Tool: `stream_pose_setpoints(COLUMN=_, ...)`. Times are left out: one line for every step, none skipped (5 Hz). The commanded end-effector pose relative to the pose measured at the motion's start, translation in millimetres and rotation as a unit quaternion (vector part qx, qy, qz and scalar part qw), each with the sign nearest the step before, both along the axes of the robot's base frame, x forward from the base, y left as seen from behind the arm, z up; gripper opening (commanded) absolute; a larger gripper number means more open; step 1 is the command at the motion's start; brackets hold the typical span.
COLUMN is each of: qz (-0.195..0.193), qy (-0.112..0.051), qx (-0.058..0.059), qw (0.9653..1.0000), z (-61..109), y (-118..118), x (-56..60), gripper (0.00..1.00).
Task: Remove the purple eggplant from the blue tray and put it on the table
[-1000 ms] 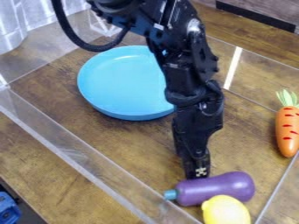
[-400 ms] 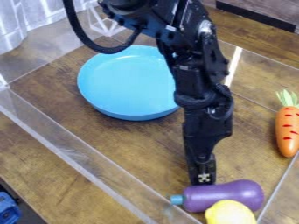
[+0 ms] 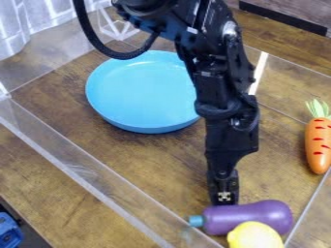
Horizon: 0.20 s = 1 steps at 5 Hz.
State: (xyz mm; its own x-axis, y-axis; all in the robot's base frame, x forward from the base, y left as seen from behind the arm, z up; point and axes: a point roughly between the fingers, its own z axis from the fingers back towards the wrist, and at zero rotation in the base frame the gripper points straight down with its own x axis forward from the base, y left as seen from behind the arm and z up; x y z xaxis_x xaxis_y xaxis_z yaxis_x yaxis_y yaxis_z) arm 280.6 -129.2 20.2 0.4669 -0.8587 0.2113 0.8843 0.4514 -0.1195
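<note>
The purple eggplant (image 3: 249, 213) lies on its side on the table (image 3: 77, 145) at the front right, with its teal stem cap pointing left. It is outside the blue tray (image 3: 139, 92), which stands empty at the back left. My gripper (image 3: 225, 197) points straight down, its tip just above the eggplant's left half and at or very near its top. I see the fingers edge-on as one narrow block, so the gap between them is hidden. Nothing is lifted.
A yellow lemon (image 3: 254, 235) lies against the eggplant's front side at the bottom edge. An orange carrot (image 3: 316, 141) lies at the right edge. Clear acrylic walls (image 3: 91, 165) border the table along the front left and right.
The arm has shifted slightly right and lower. The eggplant has slid a little toward the front right, and the lemon moved with it toward the frame's bottom edge.
</note>
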Motion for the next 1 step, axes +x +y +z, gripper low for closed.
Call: stream_pose_setpoints(qz=-0.018, qy=0.000, qx=-0.004, qw=0.9998, z=1.8, y=-12.6, x=-13.6, gripper=0.00)
